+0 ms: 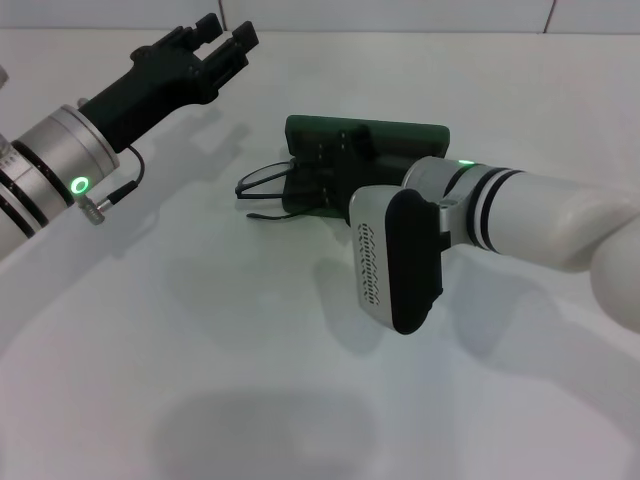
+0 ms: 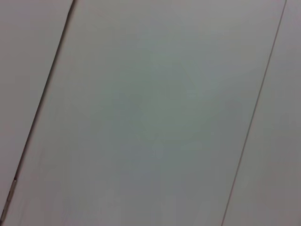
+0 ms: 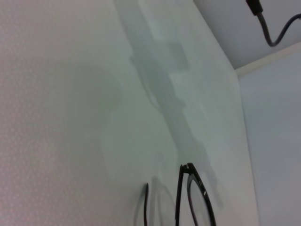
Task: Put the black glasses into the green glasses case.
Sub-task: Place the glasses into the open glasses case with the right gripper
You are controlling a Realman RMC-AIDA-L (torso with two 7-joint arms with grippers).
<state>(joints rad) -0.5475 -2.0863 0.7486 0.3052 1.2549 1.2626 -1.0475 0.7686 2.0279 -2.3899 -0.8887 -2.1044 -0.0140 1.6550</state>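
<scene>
Partly over the green glasses case [image 1: 400,135], thin-rimmed (wire-framed) black glasses [image 1: 262,181].

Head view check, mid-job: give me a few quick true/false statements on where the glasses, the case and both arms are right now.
1. The black glasses are partly over the green glasses case. True.
2. The left gripper is holding the glasses. False: it is raised off to the left, well apart from them, holding nothing.
3. The right gripper is over the case, next to the glasses. True.
4. The glasses are fully inside the case. False: their lenses and a temple arm show outside it, on the case's left side.
5. The case sits at the table's near edge. False: it sits toward the far side.
</scene>
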